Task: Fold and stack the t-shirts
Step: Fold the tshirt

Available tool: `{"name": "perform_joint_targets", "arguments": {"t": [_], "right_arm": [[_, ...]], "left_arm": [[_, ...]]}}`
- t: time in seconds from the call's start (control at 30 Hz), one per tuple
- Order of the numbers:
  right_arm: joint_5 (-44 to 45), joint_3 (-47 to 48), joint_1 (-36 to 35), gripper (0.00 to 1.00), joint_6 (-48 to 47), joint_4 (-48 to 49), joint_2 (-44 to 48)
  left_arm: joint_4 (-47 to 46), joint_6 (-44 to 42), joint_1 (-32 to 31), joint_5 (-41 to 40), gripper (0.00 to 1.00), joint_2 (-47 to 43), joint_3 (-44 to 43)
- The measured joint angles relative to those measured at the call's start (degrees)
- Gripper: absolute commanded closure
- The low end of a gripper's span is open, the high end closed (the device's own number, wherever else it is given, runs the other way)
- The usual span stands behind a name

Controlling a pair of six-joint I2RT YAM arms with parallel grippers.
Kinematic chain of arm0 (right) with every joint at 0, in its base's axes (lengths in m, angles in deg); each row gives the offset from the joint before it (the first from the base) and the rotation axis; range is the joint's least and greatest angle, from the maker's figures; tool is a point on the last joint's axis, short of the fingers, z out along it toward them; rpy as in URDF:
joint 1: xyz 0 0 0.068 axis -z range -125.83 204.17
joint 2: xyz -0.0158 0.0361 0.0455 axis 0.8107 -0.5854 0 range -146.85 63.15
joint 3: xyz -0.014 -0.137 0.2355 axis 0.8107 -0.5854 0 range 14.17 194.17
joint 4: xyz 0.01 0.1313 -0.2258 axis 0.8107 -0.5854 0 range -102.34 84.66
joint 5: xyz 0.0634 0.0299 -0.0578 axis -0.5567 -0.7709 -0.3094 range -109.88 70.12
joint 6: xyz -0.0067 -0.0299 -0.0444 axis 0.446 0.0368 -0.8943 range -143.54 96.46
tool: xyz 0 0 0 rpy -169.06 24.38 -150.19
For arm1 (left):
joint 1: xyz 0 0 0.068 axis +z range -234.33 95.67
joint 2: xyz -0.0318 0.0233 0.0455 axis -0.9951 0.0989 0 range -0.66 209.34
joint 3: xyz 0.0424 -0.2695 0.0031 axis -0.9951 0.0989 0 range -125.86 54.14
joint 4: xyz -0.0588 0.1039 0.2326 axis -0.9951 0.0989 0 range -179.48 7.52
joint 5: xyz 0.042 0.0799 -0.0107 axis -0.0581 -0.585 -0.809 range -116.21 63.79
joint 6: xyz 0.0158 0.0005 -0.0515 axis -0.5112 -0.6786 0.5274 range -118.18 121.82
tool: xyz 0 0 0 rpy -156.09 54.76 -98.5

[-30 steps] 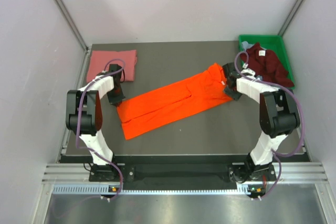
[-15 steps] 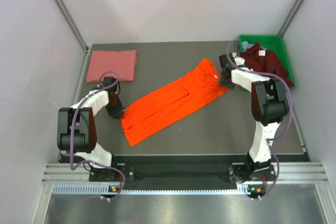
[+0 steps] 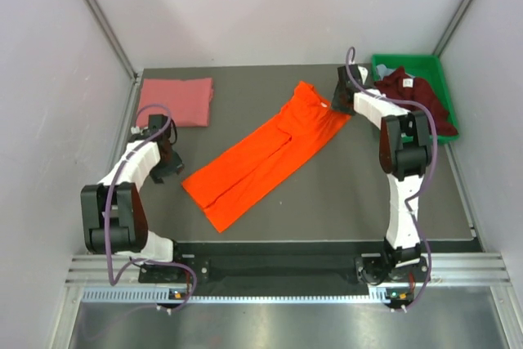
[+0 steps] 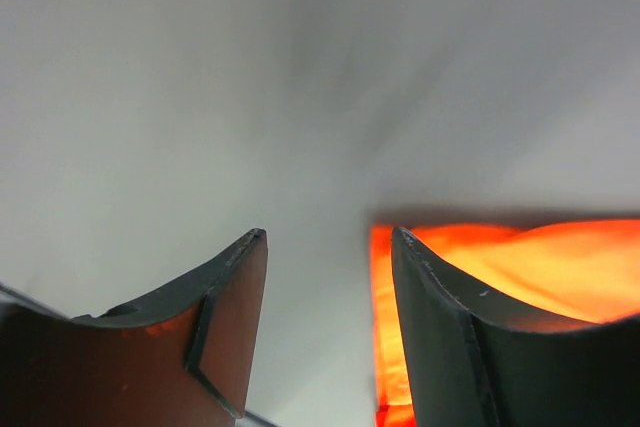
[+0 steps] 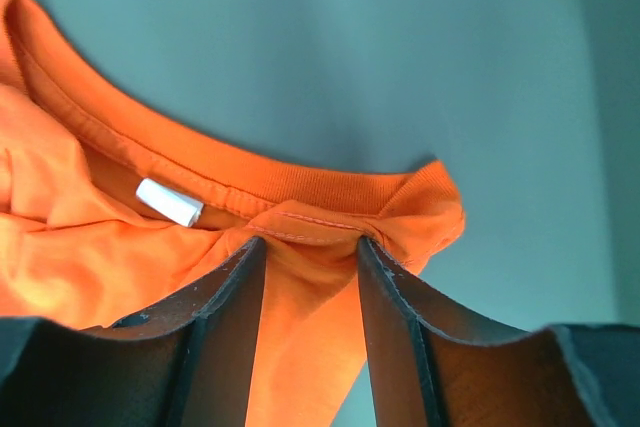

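Observation:
The bright orange t-shirt point(image 3: 261, 157), folded into a long strip, lies slanted across the table from near left to far right. My right gripper point(image 3: 339, 102) is at its collar end. In the right wrist view the jaws point(image 5: 310, 242) are part open over bunched orange cloth point(image 5: 120, 247) just below the collar, beside a white label point(image 5: 168, 201). My left gripper point(image 3: 167, 165) stands open left of the hem, apart from it. The left wrist view shows nothing between its fingers point(image 4: 328, 235), with the orange edge point(image 4: 520, 267) behind the right one.
A folded salmon pink t-shirt point(image 3: 174, 101) lies at the far left corner. At the far right, a dark maroon t-shirt point(image 3: 413, 100) spills out of a green bin point(image 3: 409, 61). Grey walls close in the dark table point(image 3: 351, 194) on three sides.
My left gripper opened, let go of the hem and drew back to the left. My right gripper moved toward the far left with the collar, turning the shirt steeper.

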Motion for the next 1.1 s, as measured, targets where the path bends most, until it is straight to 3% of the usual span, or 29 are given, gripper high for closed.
{"name": "perform_joint_targets", "arguments": {"t": [0.47,0.8,1.1], "right_arm": [[-5.7,3.5,0.8,0.55,-0.5,0.4,-2.5],[-3.8,3.3,1.5,0.56,0.3,-2.9,3.7],[-4.4,-4.3,1.6,0.63,1.5,-1.4,14.4]], "left_arm": [[-2.2,-6.5,-1.1,15.6,0.44,-0.7,-6.6],[-4.3,-7.8,-21.2,24.0,0.43,1.2,-13.3],[-8.9,-5.7,-26.6,28.6,0.43,1.2,-7.4]]}}
